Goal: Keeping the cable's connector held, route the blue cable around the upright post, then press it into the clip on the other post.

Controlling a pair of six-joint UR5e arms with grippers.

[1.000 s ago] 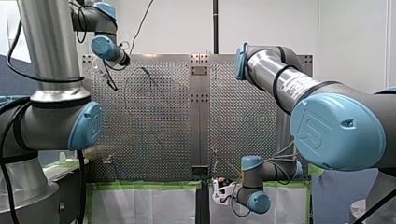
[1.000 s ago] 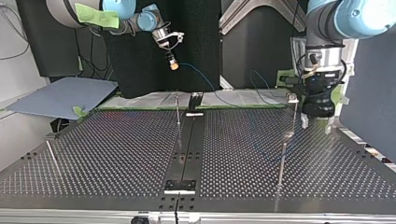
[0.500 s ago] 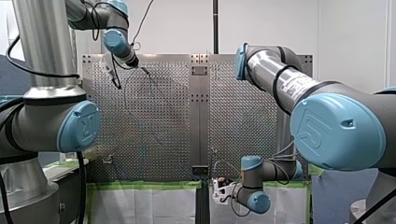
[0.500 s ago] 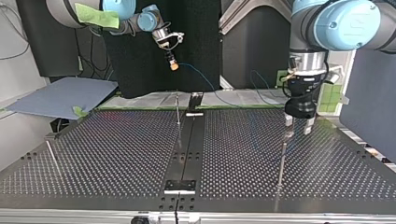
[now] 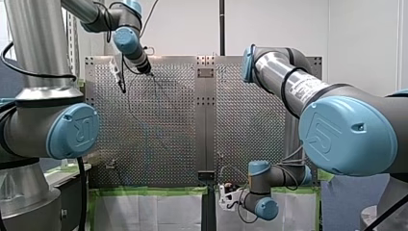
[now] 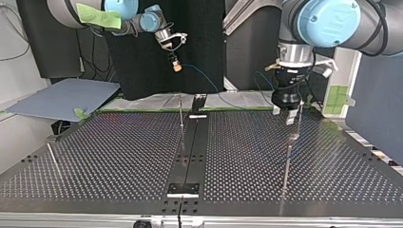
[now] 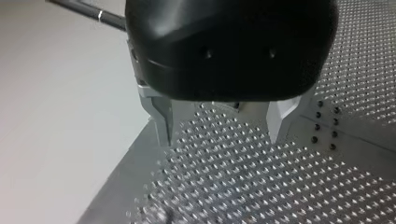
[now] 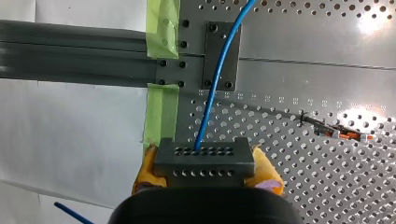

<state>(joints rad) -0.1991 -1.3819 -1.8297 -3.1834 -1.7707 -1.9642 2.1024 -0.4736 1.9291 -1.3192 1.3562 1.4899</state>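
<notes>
In the top view my left gripper [image 6: 283, 116], wide and empty, is sliding toward 10 o'clock. My right gripper [image 6: 177, 65] is clamping the connector [image 8: 204, 162], the blue cable [image 6: 204, 78] trailing toward 4 o'clock.

The left gripper [image 7: 219, 139], a bulky black housing, hangs over the perforated table [image 7: 280, 186] near its edge. Its two metal fingers [image 7: 161, 116] stand wide apart, with the dotted plate showing between them. Dark screw holes [image 7: 327, 135] cluster beside one finger. Past the housing a thin dark rod [image 7: 88, 11] crosses a pale surface [image 7: 56, 116].
</notes>
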